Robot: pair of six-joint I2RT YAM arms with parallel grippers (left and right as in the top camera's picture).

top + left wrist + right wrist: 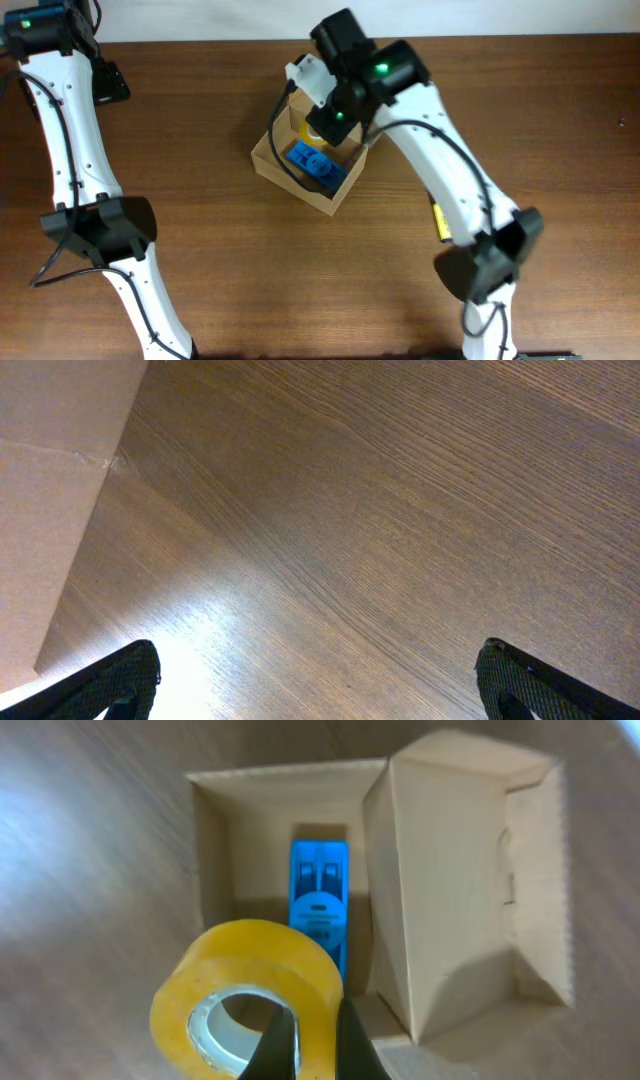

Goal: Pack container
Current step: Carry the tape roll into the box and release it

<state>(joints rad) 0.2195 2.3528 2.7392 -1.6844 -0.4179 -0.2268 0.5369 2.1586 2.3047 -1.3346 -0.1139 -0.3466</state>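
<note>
The tan cardboard container stands open at the table's middle, flap lid raised; it also shows in the right wrist view. A small blue plastic case lies inside it, also in the right wrist view. My right gripper is shut on the wall of a yellow tape roll, one finger inside its core, and holds it above the container's opening; the roll shows in the overhead view. My left gripper is open and empty over bare wood at the far left.
A yellow and black object lies on the table under my right arm, to the right of the container. A cardboard panel fills the left edge of the left wrist view.
</note>
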